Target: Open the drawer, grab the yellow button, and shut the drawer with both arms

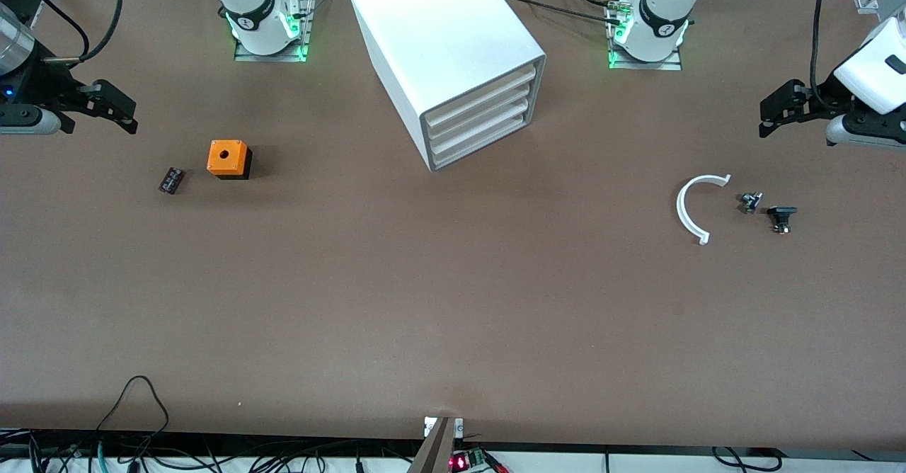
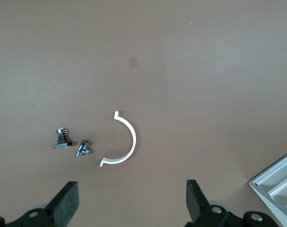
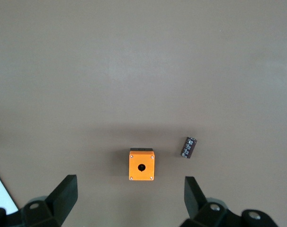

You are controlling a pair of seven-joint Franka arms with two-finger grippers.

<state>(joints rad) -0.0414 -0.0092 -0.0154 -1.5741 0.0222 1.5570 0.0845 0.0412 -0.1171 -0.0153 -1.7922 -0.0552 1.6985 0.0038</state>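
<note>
Currently: drawer (image 1: 480, 93) closed in cabinet (image 1: 442, 41) | left pincer (image 1: 782, 108) apart, over surface (image 1: 453, 303) | right pincer (image 1: 106, 105) apart, near orange cube (image 1: 228, 158)

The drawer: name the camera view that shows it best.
The front view: the drawer shows as the highest of three white fronts in the cabinet, shut flush. The left wrist view catches only a corner of the cabinet's fronts at its edge; the right wrist view shows only a white sliver at its edge.
</note>
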